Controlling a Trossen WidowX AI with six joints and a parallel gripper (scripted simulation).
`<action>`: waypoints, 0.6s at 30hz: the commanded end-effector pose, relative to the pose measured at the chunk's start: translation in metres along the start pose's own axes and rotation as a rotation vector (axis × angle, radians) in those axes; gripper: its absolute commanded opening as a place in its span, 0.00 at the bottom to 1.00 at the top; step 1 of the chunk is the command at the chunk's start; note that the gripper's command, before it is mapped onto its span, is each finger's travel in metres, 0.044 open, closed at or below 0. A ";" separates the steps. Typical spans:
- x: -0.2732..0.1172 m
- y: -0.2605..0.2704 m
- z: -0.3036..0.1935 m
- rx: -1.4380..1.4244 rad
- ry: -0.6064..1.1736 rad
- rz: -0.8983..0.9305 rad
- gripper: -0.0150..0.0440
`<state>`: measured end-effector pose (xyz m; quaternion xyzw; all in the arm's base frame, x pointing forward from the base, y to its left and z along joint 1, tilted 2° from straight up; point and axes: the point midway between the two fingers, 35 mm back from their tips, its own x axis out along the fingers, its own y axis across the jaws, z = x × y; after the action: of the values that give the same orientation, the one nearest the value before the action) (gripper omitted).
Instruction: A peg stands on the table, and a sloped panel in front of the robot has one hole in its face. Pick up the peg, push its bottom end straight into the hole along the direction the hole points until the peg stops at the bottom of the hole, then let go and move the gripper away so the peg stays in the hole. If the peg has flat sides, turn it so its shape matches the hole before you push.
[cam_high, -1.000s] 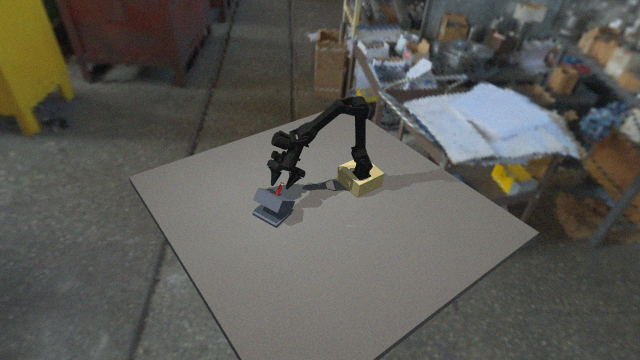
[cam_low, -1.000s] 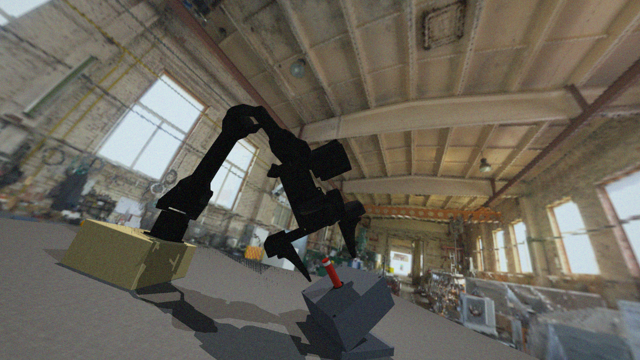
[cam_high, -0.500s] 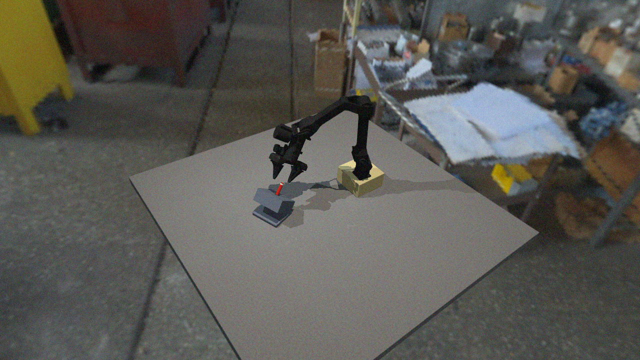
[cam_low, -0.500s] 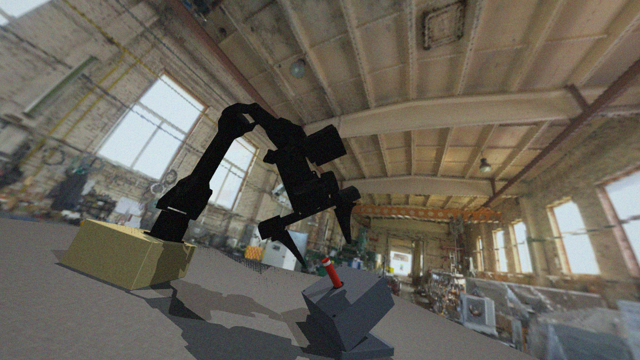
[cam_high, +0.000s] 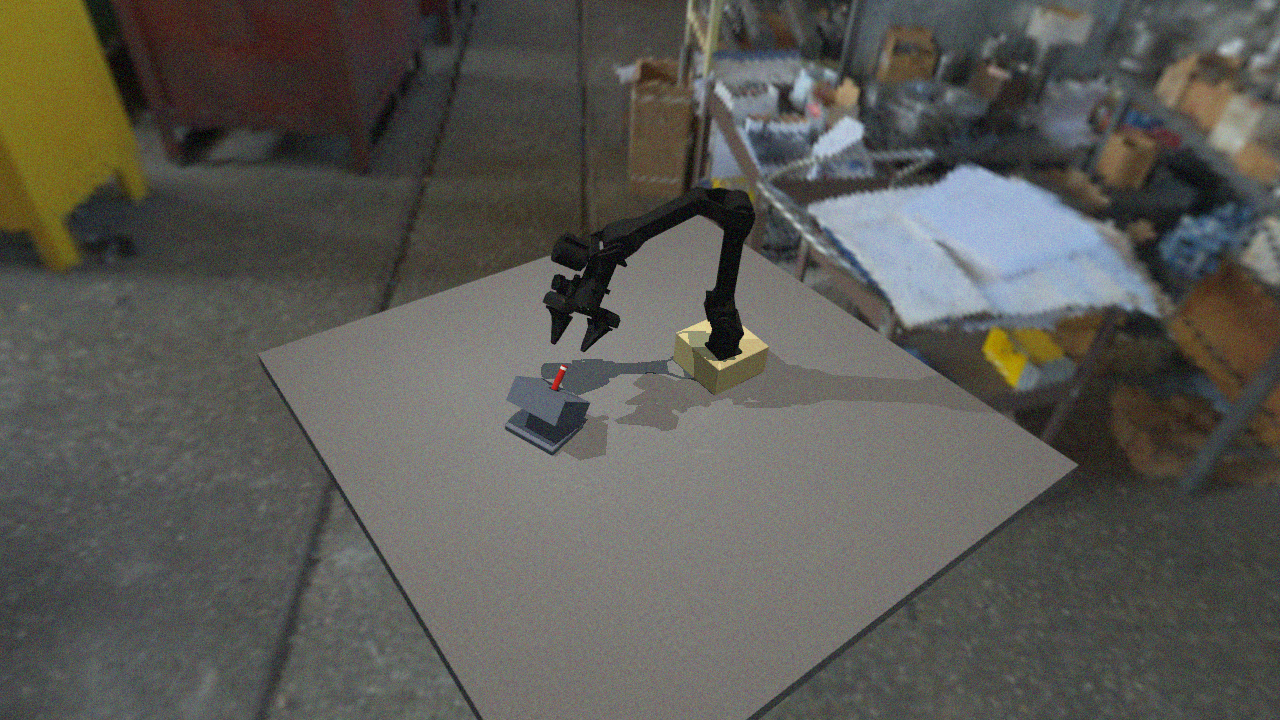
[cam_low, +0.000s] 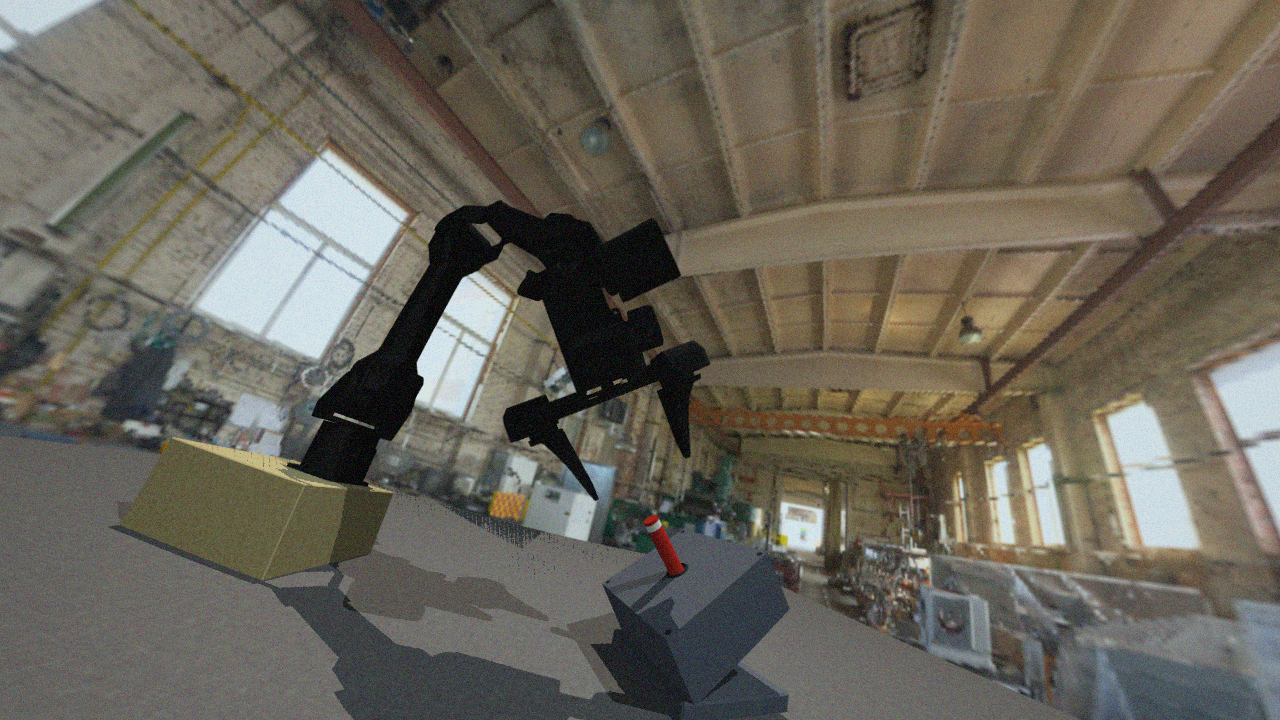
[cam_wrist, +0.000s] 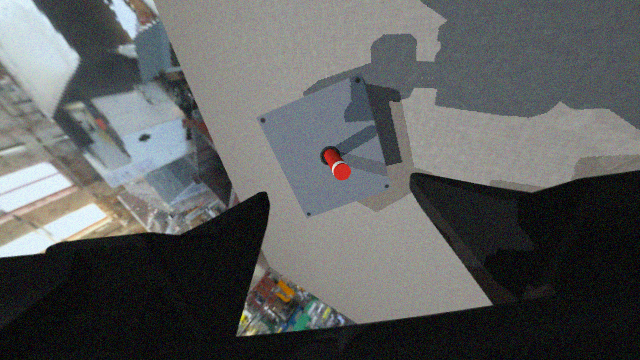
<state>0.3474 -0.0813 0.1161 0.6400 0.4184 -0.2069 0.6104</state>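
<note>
A round red peg (cam_high: 558, 379) (cam_low: 665, 548) (cam_wrist: 334, 163) with a white band near its top stands in the hole of the sloped grey panel (cam_high: 530, 394) (cam_low: 716, 573) (cam_wrist: 295, 160). It leans with the tilt of the hole, and its upper part sticks out of the face. Its bottom end is hidden inside the hole. The black gripper (cam_high: 570, 347) (cam_low: 641, 479) (cam_wrist: 340, 185) is wide open and empty. It hangs above the peg's top, clear of the peg and the panel, with a visible gap in the top and exterior views.
The arm's base sits on a yellowish block (cam_high: 707, 367) (cam_low: 214, 519). The panel stands on a dark foot plate (cam_high: 534, 434) (cam_low: 742, 694) on the grey table (cam_high: 671, 537). The table's edge (cam_high: 358, 537) runs along the left in the top view. Arm shadows lie across the table.
</note>
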 end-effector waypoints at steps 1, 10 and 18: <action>-0.010 0.000 0.000 -0.001 0.001 0.003 1.00; -0.025 0.000 0.000 0.000 0.001 0.002 1.00; -0.028 0.000 0.000 0.000 0.001 0.002 1.00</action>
<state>0.3320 -0.0896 0.1367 0.6404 0.4174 -0.2080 0.6103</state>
